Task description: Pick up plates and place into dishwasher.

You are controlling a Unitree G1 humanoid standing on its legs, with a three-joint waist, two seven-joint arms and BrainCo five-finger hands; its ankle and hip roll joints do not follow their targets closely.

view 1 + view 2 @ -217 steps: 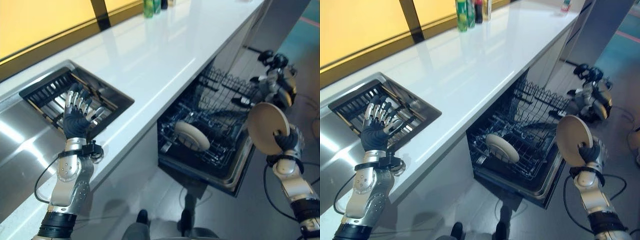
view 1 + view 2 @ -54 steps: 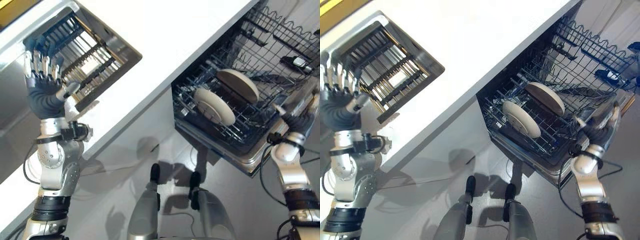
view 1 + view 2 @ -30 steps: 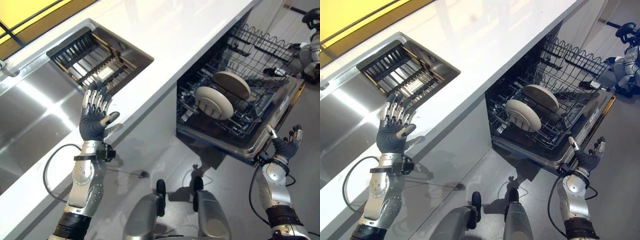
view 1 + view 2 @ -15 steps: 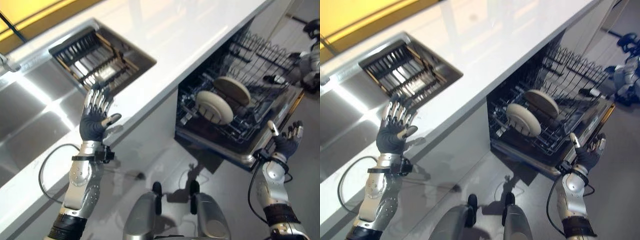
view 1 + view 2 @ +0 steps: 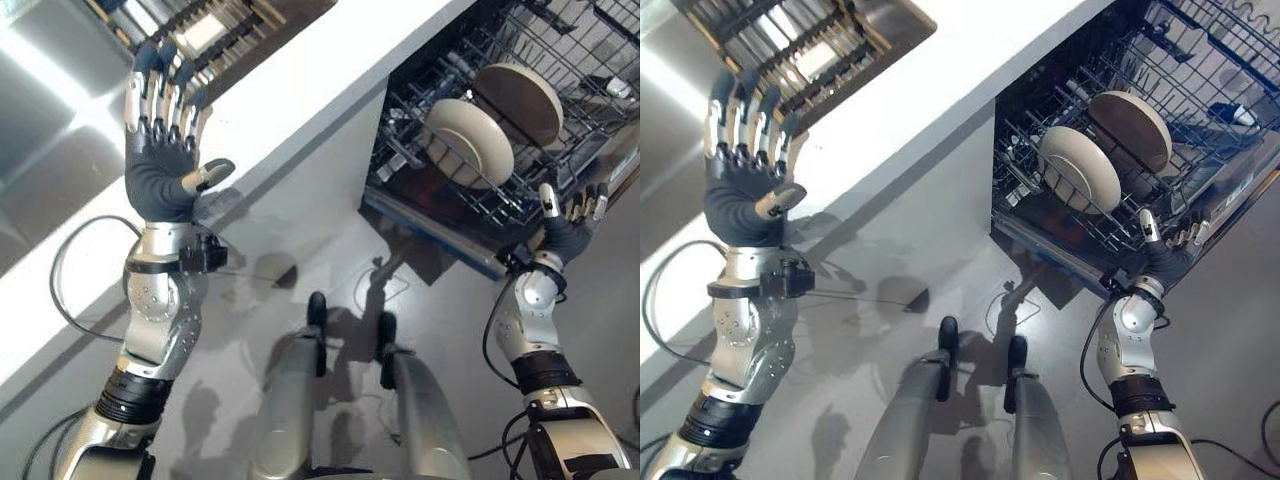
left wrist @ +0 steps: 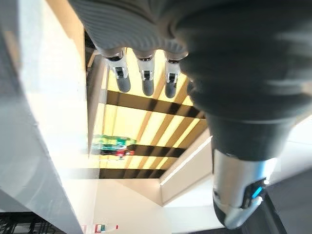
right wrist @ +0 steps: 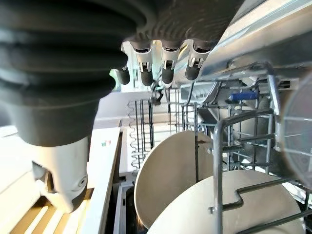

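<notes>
The right hand [image 5: 1162, 258] is held upright with its fingers straight and spread, empty, just outside the front edge of the pulled-out dark wire dishwasher rack [image 5: 1200, 70]. The left hand [image 5: 160, 140] is raised with the palm open and fingers extended, nothing being held, in front of the edge of the long white countertop [image 5: 300, 110]. Two round cream-coloured ceramic plates [image 5: 469, 142] are seen standing on edge between the wire tines of the rack, one close behind the other, tilted slightly back; in the right wrist view their pale matte faces [image 7: 170, 180] are shown behind a wire hoop. No further plate is seen on the countertop or in the slatted steel drying rack [image 5: 810, 45] set into the sink area. Such plates are judged to be rigid, moderately heavy for their size, smooth enough to slip and liable to chip against metal wire. A hold at the rim is judged best, with the thumb on one face and the fingers on the other, so that the plate can be lowered edge-first between the tines.
</notes>
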